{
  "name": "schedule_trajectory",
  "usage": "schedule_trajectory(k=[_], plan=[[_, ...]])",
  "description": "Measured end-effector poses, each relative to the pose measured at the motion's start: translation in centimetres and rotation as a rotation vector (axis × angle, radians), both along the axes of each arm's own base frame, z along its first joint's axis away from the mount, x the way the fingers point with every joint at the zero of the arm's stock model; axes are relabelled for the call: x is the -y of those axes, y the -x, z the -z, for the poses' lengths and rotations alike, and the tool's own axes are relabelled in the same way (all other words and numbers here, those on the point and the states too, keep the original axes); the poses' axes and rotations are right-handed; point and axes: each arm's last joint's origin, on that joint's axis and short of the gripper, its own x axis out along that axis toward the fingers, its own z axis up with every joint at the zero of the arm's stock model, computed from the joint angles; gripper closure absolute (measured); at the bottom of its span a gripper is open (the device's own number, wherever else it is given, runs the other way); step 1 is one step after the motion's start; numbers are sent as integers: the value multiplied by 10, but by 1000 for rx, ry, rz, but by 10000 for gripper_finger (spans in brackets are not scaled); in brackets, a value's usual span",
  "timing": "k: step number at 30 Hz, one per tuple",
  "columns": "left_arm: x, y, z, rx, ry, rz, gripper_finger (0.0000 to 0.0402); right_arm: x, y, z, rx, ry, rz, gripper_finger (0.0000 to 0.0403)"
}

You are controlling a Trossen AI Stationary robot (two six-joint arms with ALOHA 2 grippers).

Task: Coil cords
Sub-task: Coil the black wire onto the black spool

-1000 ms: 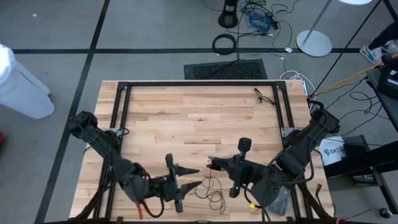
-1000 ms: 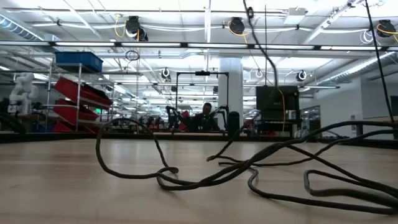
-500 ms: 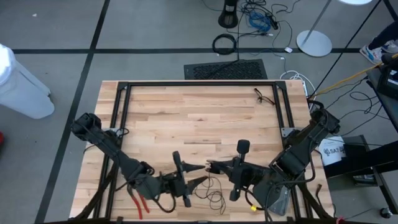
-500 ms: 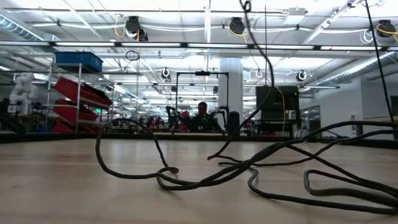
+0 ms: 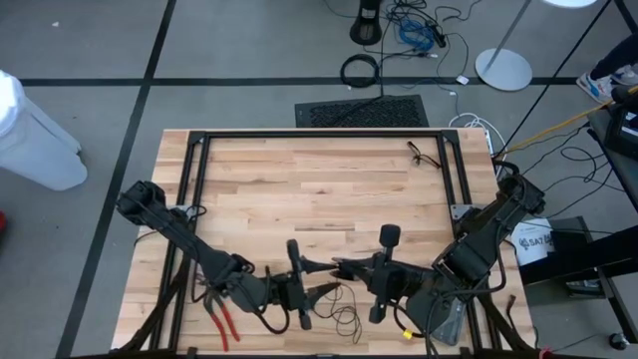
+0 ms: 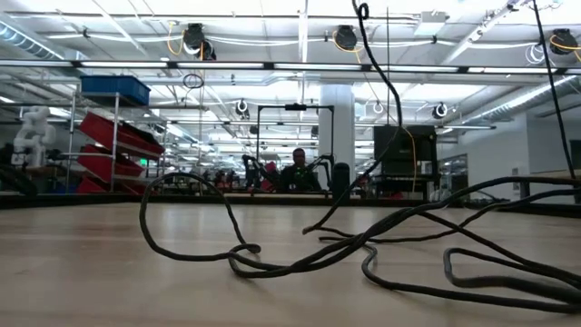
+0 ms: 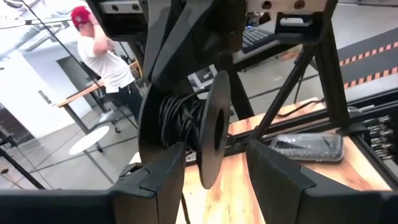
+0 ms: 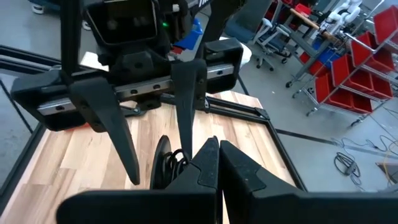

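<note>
While cord (image 7: 180, 121) fills the spool (image 7: 211, 134), loops (image 5: 344, 317) sprawl loose.

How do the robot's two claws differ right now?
The left gripper stands open, its dark fingers spread wide apart; the right gripper is shut, its fingers pressed together. The right gripper holds a small black spool wound with thin black cord; the left gripper holds nothing, its fingers on either side of that spool. Both meet tip to tip near the wooden table's front edge.
</note>
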Motion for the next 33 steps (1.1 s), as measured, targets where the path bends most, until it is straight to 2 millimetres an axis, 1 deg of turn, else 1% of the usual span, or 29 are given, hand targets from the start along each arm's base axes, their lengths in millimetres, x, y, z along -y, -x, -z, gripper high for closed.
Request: schedule_trajectory(k=[3,6,12,17,25,28,33], plan=[[-2,-3,2,-6,-1,-1,232,0,-1,-1,3,-10,-8,403],[-3,-5,4,-2,9,-6,254,0,-1,0,2,-9,-7,403],[-5,-6,3,8,20,-8,320,0,-1,0,2,-10,-9,403],[-3,-6,1,25,13,2,387,0,-1,-1,3,-8,-7,403],[-1,-4,1,25,10,-26,396,-2,3,-1,-11,33,-26,400],[1,-1,1,26,10,-54,397,-2,13,-5,-21,39,-45,387],[-1,9,-8,19,32,-114,398,4,52,-21,-20,-57,-69,356]])
